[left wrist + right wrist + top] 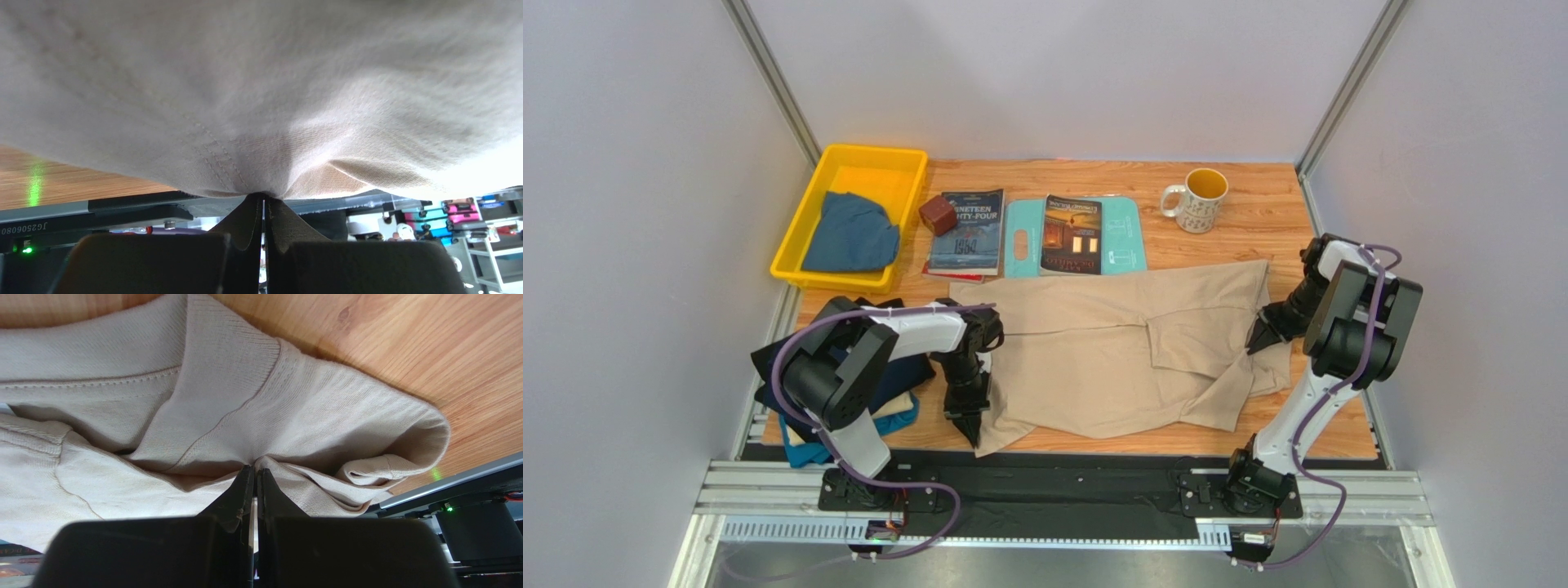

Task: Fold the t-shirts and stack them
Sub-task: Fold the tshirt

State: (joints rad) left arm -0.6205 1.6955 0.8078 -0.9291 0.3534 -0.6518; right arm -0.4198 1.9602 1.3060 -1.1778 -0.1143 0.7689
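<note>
The large beige t-shirt (1124,349) lies spread across the middle of the table, partly folded, with a flap doubled over on its right half. My left gripper (967,423) is at the shirt's near-left corner and is shut on the hem; the left wrist view shows beige cloth (276,92) pinched at the fingertips of that gripper (265,197). My right gripper (1263,337) is shut on bunched cloth at the shirt's right edge, near the collar ribbing (245,404), where the right gripper (255,471) pinches it. A dusty blue t-shirt (848,233) lies in the yellow bin. Dark navy (897,380) and teal (891,423) t-shirts sit under my left arm.
The yellow bin (795,251) stands at the back left. Along the back edge are a brown cube (938,216), a book (967,230), a light-teal board (1017,239) with another book (1071,234) on it, and a yellow-lined mug (1198,200).
</note>
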